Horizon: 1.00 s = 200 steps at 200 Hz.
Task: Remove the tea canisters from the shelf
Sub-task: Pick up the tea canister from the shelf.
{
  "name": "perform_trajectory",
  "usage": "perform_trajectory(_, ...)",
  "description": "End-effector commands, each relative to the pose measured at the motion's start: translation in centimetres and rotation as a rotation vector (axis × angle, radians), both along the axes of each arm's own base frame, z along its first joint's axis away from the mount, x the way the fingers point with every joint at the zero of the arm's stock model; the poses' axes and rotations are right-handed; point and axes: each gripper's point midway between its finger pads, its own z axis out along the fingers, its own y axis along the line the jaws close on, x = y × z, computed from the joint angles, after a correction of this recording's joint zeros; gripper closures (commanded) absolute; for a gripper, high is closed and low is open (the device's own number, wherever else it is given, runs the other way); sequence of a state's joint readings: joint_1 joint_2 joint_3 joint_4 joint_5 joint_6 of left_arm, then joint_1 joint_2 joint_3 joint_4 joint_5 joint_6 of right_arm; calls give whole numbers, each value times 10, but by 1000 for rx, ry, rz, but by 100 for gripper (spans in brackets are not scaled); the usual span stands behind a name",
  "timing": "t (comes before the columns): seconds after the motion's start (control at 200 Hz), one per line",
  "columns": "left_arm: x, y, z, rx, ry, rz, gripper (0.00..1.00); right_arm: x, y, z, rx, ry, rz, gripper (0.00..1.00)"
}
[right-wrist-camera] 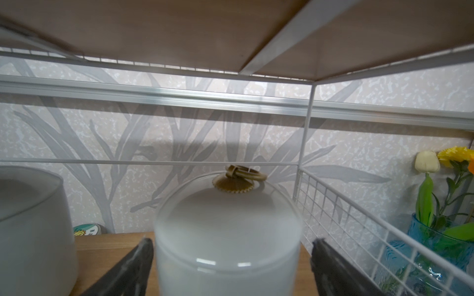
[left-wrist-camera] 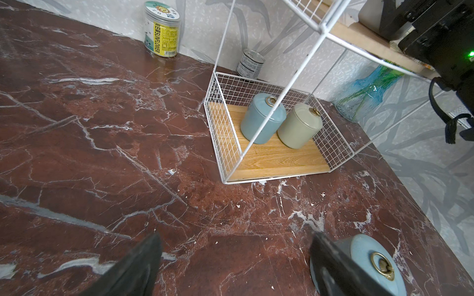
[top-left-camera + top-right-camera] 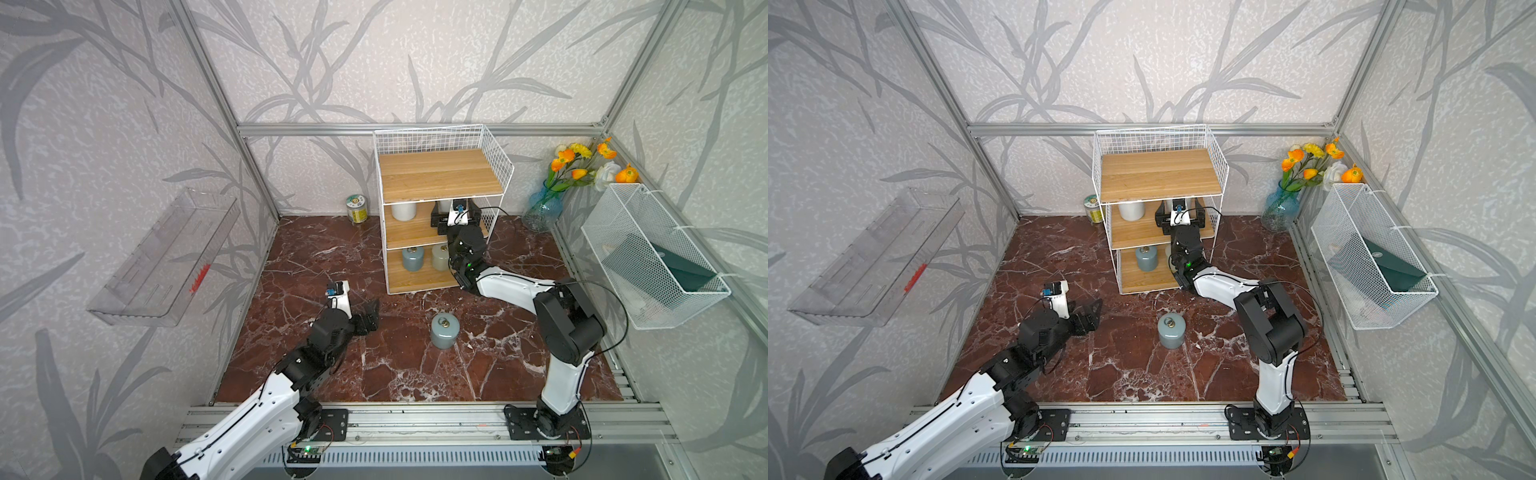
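Three tiers made up the shelf. The right tool reached into the middle tier, spread wide either side of a white canister, with a second white canister beside it. Below that tool sat a blue-grey canister and a beige canister. The left tool hung released over the table, the other blue-grey canister just beside one finger.

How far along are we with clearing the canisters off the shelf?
Done: one blue-grey canister is out, on the table. In hand: the open right hand straddles an off-white canister on the middle tier of the shelf, not gripped yet. Remaining: that one, its off-white neighbour, plus a blue-grey one and a beige one on the bottom tier.
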State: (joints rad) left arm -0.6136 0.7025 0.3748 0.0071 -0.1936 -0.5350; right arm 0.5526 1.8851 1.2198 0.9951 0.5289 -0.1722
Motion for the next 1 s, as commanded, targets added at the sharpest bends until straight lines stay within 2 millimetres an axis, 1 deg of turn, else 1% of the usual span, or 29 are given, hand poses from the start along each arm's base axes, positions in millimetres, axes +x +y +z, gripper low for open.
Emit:
perform_trajectory(0.0,0,2,-8,15,17,11,8,14,-6,6,-36,2,-20,5)
perform_trajectory(0.135,1,0,-11,16,26,7,8,18,-3,10,-42,-7,-2,6)
perform_trajectory(0.275,1,-1,-14,13,34,6,8,20,1,10,-45,-13,15,20)
perform_trajectory(0.47,-1,3,-14,15,34,15,8,17,3,10,-49,-22,37,30)
perform_trajectory(0.605,-2,4,-17,15,37,19,8,2,4,15,-51,-53,64,31)
perform_trajectory(0.745,-2,3,-17,6,39,17,8,-26,14,26,-99,-100,86,32)
perform_trajectory(0.81,-2,1,-18,1,42,13,8,-37,17,27,-108,-103,98,32)
perform_trajectory(0.925,-2,0,-18,-4,41,8,8,-51,9,33,-62,-105,105,32)
perform_trajectory(0.99,-2,-1,-17,-6,42,7,8,-54,8,24,-58,-88,111,32)
perform_trajectory(0.995,-2,0,-17,-6,42,7,8,-57,6,30,-51,-97,109,32)
